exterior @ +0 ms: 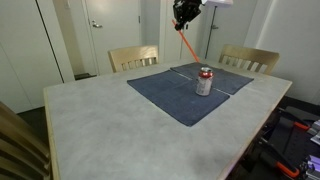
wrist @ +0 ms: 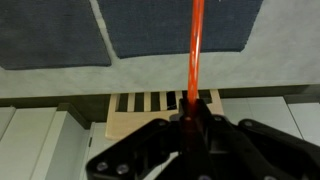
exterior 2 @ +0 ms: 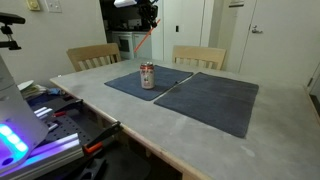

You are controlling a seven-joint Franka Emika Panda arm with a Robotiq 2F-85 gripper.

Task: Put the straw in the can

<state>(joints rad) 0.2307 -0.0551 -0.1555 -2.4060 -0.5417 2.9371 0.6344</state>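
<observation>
My gripper [exterior: 183, 22] hangs high above the far edge of the table and is shut on the red straw [exterior: 187, 44], which slants down from its fingers. It also shows in an exterior view [exterior 2: 150, 18] with the straw [exterior 2: 146, 38]. In the wrist view the gripper [wrist: 190, 125] pinches the straw [wrist: 194, 60] between its black fingers. The silver can with a red band [exterior: 204, 81] stands upright on a dark blue placemat [exterior: 170, 95], below and in front of the gripper. It also shows in an exterior view [exterior 2: 147, 76]. The can is out of the wrist view.
The grey table [exterior: 110, 130] holds two dark placemats [exterior 2: 215, 100]. Two wooden chairs [exterior: 133, 57] [exterior: 248, 59] stand at the far side. Another chair back [exterior: 15, 140] is at the near corner. A bench with gear [exterior 2: 50, 115] stands beside the table.
</observation>
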